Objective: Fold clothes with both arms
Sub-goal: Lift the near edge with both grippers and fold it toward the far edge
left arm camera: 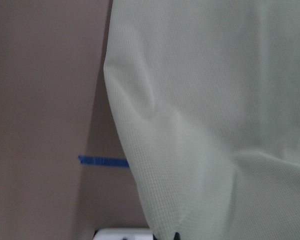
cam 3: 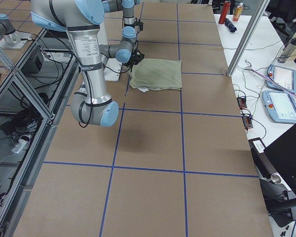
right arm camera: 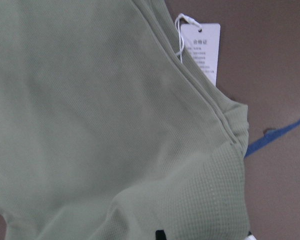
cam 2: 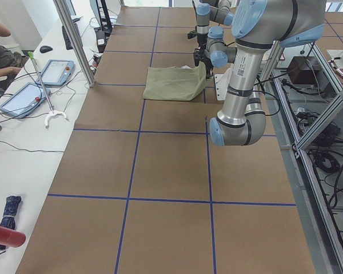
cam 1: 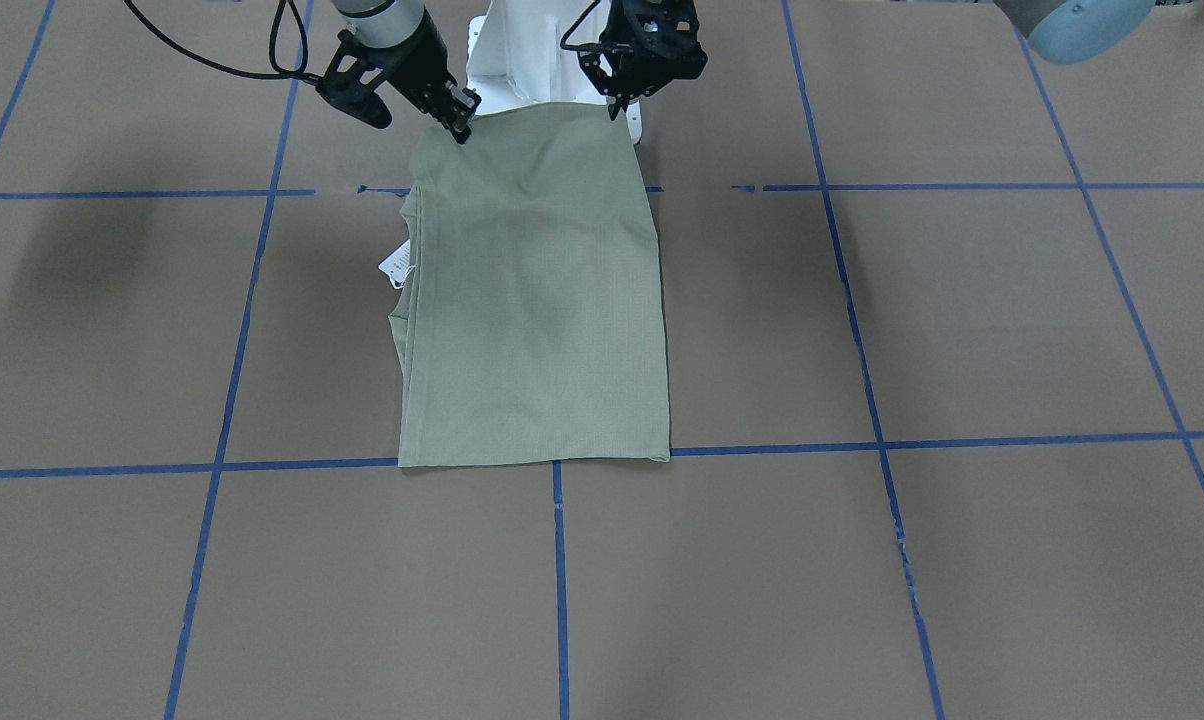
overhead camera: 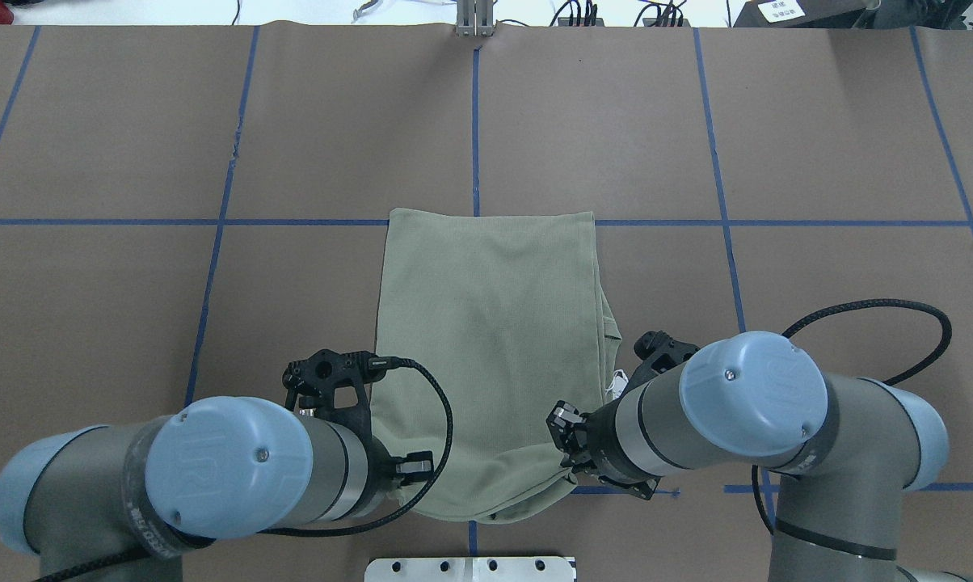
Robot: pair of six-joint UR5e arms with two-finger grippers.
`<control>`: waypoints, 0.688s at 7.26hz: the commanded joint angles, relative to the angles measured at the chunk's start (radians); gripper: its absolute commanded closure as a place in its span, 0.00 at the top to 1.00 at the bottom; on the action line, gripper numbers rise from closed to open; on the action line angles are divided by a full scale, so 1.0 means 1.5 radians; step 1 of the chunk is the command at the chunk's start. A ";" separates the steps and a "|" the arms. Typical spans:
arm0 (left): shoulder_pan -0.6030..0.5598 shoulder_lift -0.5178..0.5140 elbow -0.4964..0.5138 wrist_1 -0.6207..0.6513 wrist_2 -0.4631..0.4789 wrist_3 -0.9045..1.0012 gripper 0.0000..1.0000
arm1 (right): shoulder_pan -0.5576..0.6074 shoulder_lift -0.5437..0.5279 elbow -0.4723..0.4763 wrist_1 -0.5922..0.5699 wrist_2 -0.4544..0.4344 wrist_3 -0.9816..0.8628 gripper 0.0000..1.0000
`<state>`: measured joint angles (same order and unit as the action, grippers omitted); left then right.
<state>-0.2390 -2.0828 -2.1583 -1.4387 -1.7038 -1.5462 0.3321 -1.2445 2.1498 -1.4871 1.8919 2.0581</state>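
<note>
Front view, the right gripper [cam 1: 459, 122] and left gripper [cam 1: 617, 103] are each clamping tight on a robot-side corner of the sage-green shirt [cam 1: 537, 300] lying mid-table, probably holding that edge up for folding forward, overhead the table [overhead camera: 535, 121] is giving room past the far hem, and the right wrist cam is catching the paper tag [right arm camera: 202, 50] sticking out sideways.

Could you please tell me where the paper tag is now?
In the front-facing view the paper tag pokes out at the shirt's left edge, on the robot's right.
</note>
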 commanded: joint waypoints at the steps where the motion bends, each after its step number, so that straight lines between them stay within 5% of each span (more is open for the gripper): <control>1: -0.079 -0.032 0.089 -0.068 -0.001 0.032 0.00 | 0.067 0.025 -0.029 0.003 -0.004 -0.023 0.00; 5: -0.178 -0.061 0.216 -0.159 -0.026 0.085 0.00 | 0.156 0.103 -0.167 0.006 -0.002 -0.148 0.00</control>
<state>-0.4609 -2.1545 -1.8968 -1.6361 -1.7198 -1.4409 0.5220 -1.1263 1.9655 -1.4787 1.8870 1.8882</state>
